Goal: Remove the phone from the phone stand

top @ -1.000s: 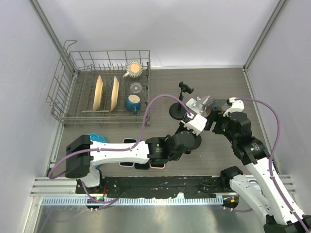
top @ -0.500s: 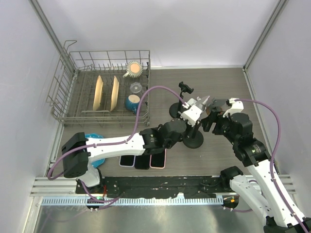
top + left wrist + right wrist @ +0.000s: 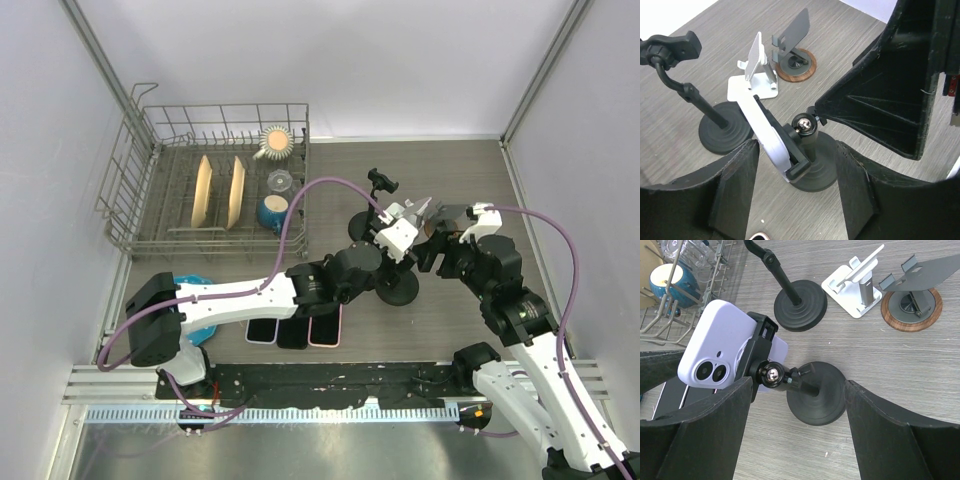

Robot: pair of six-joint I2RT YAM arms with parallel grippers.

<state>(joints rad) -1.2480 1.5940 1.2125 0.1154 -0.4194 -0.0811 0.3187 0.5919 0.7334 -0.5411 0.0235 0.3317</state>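
Close the left end effector (image 3: 795,196), standing open and empty, across the thin edges of the smooth lavender phone (image 3: 722,347), clamped tilted in the black phone stand (image 3: 815,392) on the grey woodgrain tabletop (image 3: 890,365). Steady the round, ridged base with the right end effector (image 3: 797,440), likewise open. Pull along the clamp; mind slick plastic.

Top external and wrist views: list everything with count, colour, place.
phone: 1, lavender, clamped
clamp stand: 1, black, table centre
gooseneck stand: 1, black, empty, farther back
white stand: 1, far side
grey stand: 1, wooden base, beside white
flat phones: 3, mixed, near edge
dish rack: 1, grey, far left
plates: 2, tan, in rack
mug: 1, blue, in rack
glass: 1, clear, in rack
left pincer: open, over clamp stand
right pincer: open, beside clamp stand
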